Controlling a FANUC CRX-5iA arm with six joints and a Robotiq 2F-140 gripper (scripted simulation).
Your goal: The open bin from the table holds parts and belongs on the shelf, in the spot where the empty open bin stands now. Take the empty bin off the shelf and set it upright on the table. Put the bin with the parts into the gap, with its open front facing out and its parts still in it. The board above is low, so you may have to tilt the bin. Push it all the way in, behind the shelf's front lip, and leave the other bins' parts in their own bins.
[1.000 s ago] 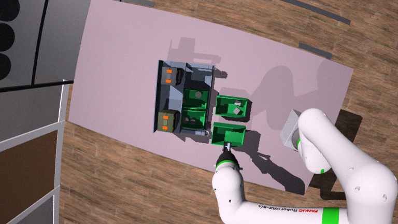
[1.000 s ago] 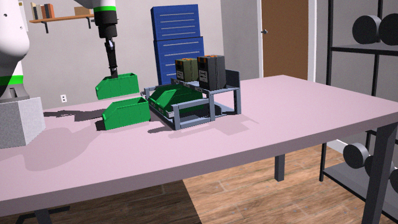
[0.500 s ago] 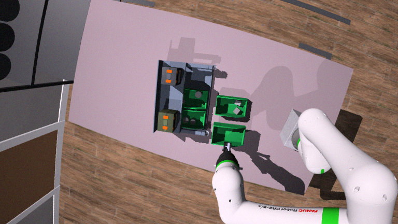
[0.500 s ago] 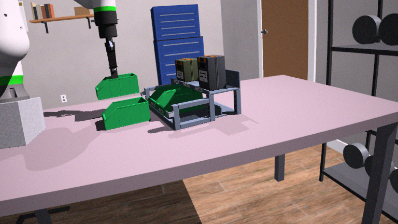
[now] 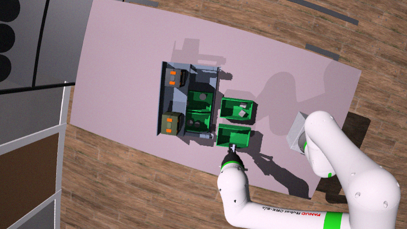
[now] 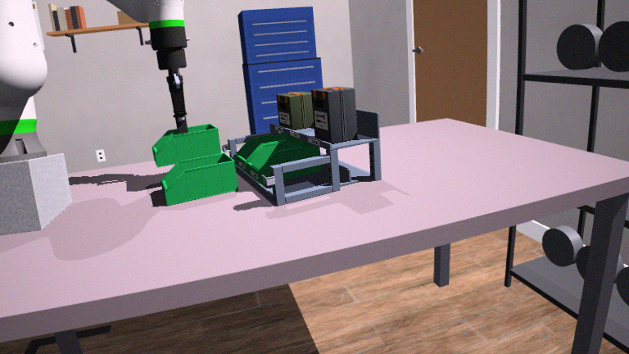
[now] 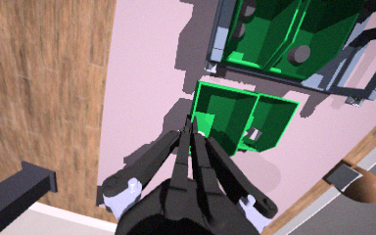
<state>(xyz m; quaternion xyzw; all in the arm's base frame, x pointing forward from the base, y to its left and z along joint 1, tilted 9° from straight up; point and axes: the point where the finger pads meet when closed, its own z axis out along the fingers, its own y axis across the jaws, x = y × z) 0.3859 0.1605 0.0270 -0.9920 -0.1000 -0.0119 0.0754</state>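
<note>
My gripper (image 5: 232, 146) is shut on a side wall of the empty green bin (image 5: 233, 135), gripping it from above. In the exterior view the gripper (image 6: 181, 126) holds this bin (image 6: 186, 144) upright a little above the table, left of the shelf. The green bin with grey parts (image 5: 237, 108) stands on the table beside it, also in the exterior view (image 6: 199, 184). The wrist view shows my fingertips (image 7: 192, 124) pinching the empty bin's wall (image 7: 222, 117). The grey shelf (image 5: 186, 98) has a free spot (image 5: 204, 78) on its lower level.
Two other green bins with round parts (image 5: 198, 111) sit on the shelf's lower level. An olive box (image 5: 170, 123) and a dark box (image 5: 175, 78) stand on its top board. The robot's grey base block (image 6: 29, 192) is at the left of the table.
</note>
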